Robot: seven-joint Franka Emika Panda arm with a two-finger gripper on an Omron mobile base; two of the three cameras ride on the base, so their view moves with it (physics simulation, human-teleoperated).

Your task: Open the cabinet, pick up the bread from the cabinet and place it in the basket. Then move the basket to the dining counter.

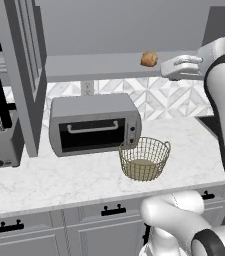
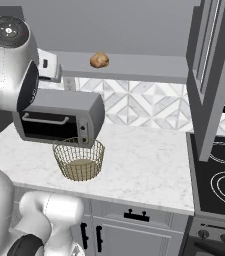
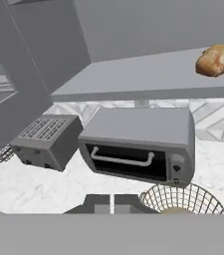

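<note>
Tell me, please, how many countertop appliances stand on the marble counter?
2: the toaster oven stands behind the basket, and the toaster stands to its left, partly behind the open cabinet door. More may be hidden.

The cabinet is open, its grey recessed-panel doors swung out at the left edge of the left base view and the right of the right base view. The bread, a small golden-brown lumpy roll, sits on the plain grey inner shelf, upper right of centre. Below it, the pale gold wire basket stands upright and empty on the marble worktop, lower centre.
</note>
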